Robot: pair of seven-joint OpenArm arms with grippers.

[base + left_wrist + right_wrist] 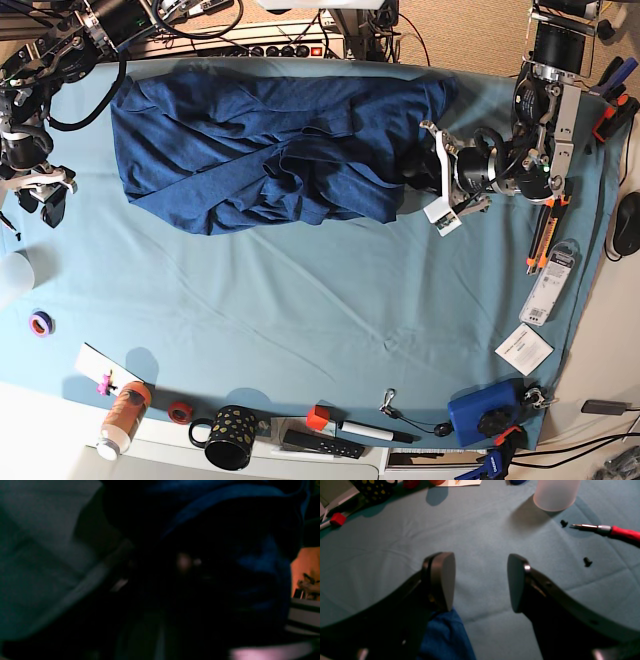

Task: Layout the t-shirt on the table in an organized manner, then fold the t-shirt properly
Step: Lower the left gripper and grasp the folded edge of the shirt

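Note:
The dark navy t-shirt (pixel 270 140) lies crumpled in folds across the far half of the table (pixel 300 290), which is covered in teal cloth. My left gripper (pixel 412 165) reaches into the shirt's right edge. In the left wrist view dark blue t-shirt fabric (pixel 262 562) fills most of the frame and hides the fingers, with teal cloth (pixel 37 555) at the left. My right gripper (pixel 40 205) hovers by the table's left edge. The right gripper (pixel 481 580) is open over bare cloth with nothing between its fingers. A bit of blue shirt (pixel 445 635) shows below one finger.
A frosted cup (pixel 555 495), a red-handled screwdriver (pixel 620 532) and small black screws (pixel 587 561) lie ahead of the right gripper. Along the near edge stand a bottle (pixel 122 415), a spotted mug (pixel 228 437) and a blue case (pixel 485 415). Orange tools (pixel 543 232) lie at the right.

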